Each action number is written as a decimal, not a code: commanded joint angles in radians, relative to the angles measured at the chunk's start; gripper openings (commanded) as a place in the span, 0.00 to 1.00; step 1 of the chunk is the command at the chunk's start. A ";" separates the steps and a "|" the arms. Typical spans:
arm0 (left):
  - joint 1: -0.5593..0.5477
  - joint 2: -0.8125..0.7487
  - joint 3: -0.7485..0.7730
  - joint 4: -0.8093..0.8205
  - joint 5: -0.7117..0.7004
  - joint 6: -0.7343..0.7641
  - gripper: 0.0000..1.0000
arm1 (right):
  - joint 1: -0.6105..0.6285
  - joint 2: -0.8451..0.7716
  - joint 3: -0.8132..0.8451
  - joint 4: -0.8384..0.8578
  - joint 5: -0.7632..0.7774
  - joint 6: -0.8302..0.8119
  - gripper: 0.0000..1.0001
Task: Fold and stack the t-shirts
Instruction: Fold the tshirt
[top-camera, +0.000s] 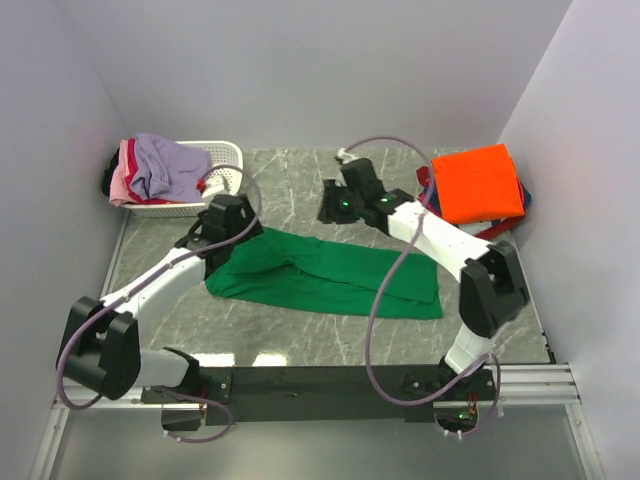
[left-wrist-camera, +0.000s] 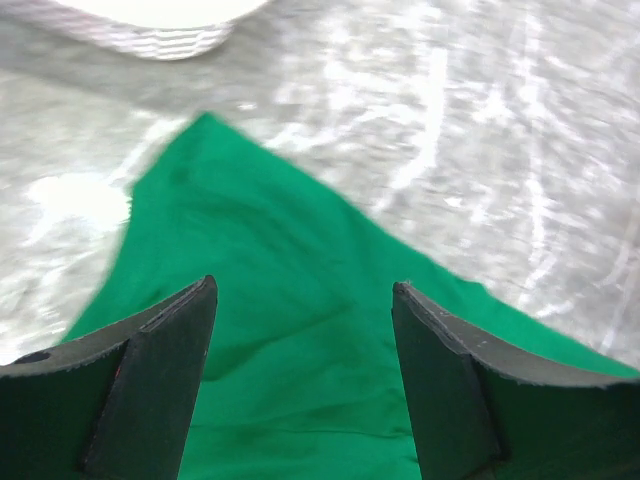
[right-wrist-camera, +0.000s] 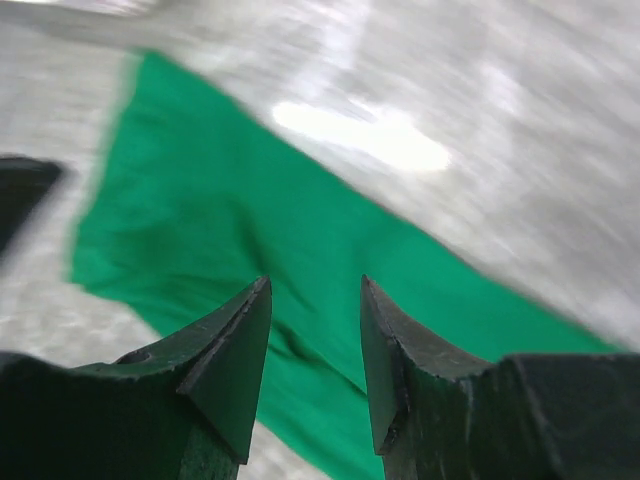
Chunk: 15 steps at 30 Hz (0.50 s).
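Note:
A bright green t-shirt (top-camera: 320, 272) lies spread lengthwise across the middle of the marble table. My left gripper (top-camera: 232, 232) hovers over its far left corner, open, and in the left wrist view the left gripper (left-wrist-camera: 303, 285) has only green cloth (left-wrist-camera: 260, 230) below the gap. My right gripper (top-camera: 328, 205) hangs above the table just beyond the shirt's far edge. In the right wrist view the right gripper (right-wrist-camera: 315, 280) is open, jaws moderately apart and empty, above the green shirt (right-wrist-camera: 220, 220). A folded orange t-shirt (top-camera: 478, 182) tops a stack at the far right.
A white slotted basket (top-camera: 228, 158) at the far left holds lavender (top-camera: 165, 165) and pink (top-camera: 122, 180) shirts. Navy and red edges (top-camera: 521, 197) show under the orange one. Walls close in on the left, back and right.

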 joint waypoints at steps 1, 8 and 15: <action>0.071 -0.044 -0.063 -0.012 0.069 -0.012 0.77 | 0.075 0.130 0.128 0.078 -0.111 -0.036 0.48; 0.134 -0.179 -0.141 -0.018 0.095 -0.044 0.77 | 0.151 0.338 0.257 0.103 -0.174 -0.034 0.48; 0.167 -0.219 -0.163 -0.030 0.131 -0.052 0.78 | 0.188 0.439 0.316 0.089 -0.165 -0.036 0.47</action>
